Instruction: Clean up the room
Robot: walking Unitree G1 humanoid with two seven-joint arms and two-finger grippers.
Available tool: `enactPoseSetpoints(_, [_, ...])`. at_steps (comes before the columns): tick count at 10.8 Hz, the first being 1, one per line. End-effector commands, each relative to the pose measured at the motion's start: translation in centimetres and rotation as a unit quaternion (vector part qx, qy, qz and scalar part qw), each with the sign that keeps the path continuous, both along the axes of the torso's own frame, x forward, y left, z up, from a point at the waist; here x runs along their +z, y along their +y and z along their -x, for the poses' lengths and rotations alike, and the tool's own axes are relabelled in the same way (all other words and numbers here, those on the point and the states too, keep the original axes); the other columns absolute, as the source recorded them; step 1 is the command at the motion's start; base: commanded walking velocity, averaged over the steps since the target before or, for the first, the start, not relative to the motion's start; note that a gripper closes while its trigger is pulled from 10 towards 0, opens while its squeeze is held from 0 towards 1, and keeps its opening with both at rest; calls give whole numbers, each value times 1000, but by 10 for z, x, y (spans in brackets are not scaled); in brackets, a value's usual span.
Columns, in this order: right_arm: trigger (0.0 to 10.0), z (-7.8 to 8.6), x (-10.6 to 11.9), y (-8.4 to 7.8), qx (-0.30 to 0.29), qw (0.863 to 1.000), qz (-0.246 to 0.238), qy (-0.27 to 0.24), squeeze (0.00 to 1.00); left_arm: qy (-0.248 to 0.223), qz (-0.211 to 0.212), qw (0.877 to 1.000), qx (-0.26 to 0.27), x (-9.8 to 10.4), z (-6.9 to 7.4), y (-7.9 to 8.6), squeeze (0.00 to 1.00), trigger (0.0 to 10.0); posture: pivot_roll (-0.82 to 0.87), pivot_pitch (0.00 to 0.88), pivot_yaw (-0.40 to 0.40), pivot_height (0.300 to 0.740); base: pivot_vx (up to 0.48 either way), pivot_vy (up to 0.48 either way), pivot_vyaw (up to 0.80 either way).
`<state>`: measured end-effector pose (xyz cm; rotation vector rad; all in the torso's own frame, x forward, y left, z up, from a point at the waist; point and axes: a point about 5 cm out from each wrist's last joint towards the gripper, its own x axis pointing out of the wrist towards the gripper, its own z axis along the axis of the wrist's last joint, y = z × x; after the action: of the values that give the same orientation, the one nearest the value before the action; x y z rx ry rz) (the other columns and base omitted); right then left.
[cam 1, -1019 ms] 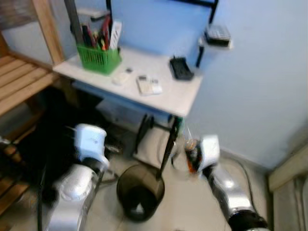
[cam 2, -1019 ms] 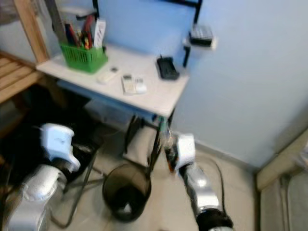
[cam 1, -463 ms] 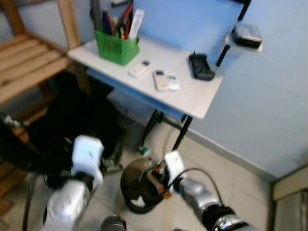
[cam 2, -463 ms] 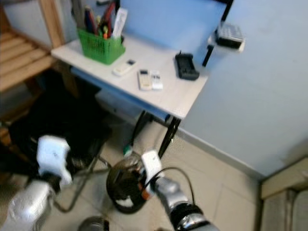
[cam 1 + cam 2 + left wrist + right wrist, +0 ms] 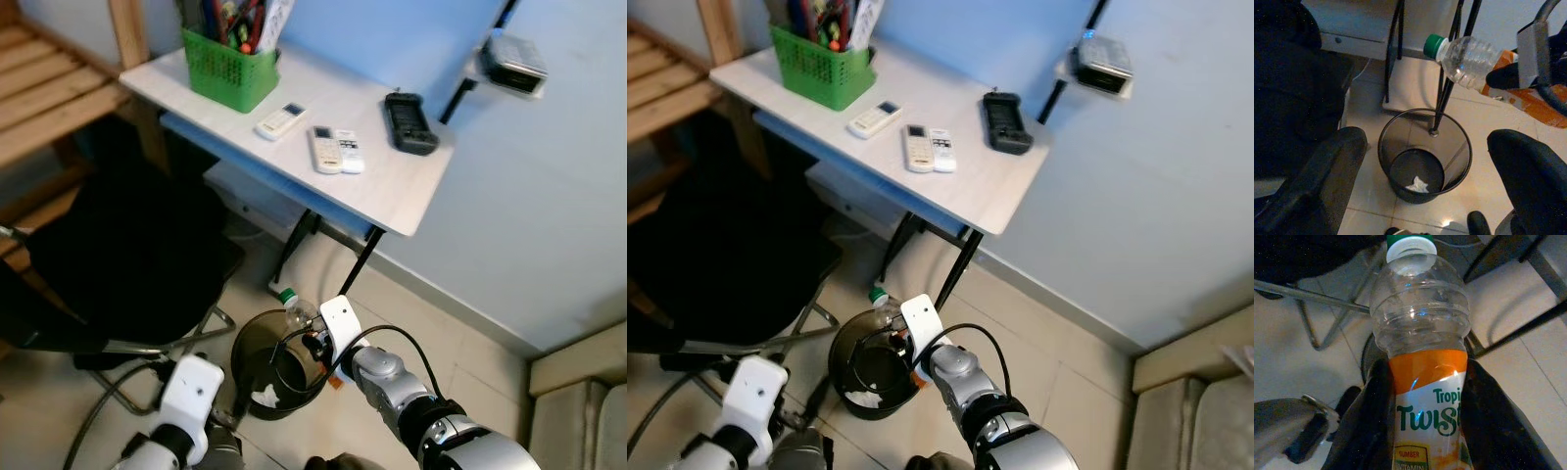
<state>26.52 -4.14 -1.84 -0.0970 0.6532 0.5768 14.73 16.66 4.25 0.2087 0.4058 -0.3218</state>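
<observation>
A clear plastic bottle point(image 5: 297, 309) with a green cap and an orange label hangs tilted over the far rim of a black mesh bin point(image 5: 257, 406). My right gripper point(image 5: 1425, 369) is shut on the bottle's labelled body, one black finger point(image 5: 1364, 421) on each side. The bin point(image 5: 1462, 161) stands on the tiled floor by the desk leg, with a crumpled white paper point(image 5: 1417, 185) at its bottom. My left gripper point(image 5: 1425, 138) hangs open above the bin, nothing between its fingers; from there the bottle point(image 5: 1466, 56) shows beyond the bin.
A white desk point(image 5: 392, 186) carries a green basket point(image 5: 230, 70) of pens, three remotes point(image 5: 333, 149) and a black device point(image 5: 409, 122). A black chair point(image 5: 118, 255) stands left of the bin. Wooden slats point(image 5: 49, 93) lie far left, a blue wall behind.
The view has shifted. My right gripper has carried the bottle from beside the desk leg down and left to the bin's rim. My left arm has sunk lower in view.
</observation>
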Motion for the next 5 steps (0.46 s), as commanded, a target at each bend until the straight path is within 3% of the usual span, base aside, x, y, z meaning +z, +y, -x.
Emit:
enactPoseSetpoints(1, [10000,3,-1,7,2,1000,1,9,0,-4,10,1000,-7,0,5,-9,0,10000,361,183,-202,727,0,0,0])
enactPoseSetpoints(3, [10000,5,-1,14,-5,1000,-17,24,0,-15,13,1000,-4,5,8,-12,0,10000,373,195,-212,727,0,0,0])
enactPoseSetpoints(4, [10000,5,0,18,-14,999,-35,35,78,-20,16,1000,0,6,10,-13,0,10000,378,200,-219,727,0,0,0])
enactPoseSetpoints(5, [10000,5,2,24,-9,998,-42,34,282,-23,17,1000,1,8,10,-14,0,10000,381,202,-222,727,0,0,0])
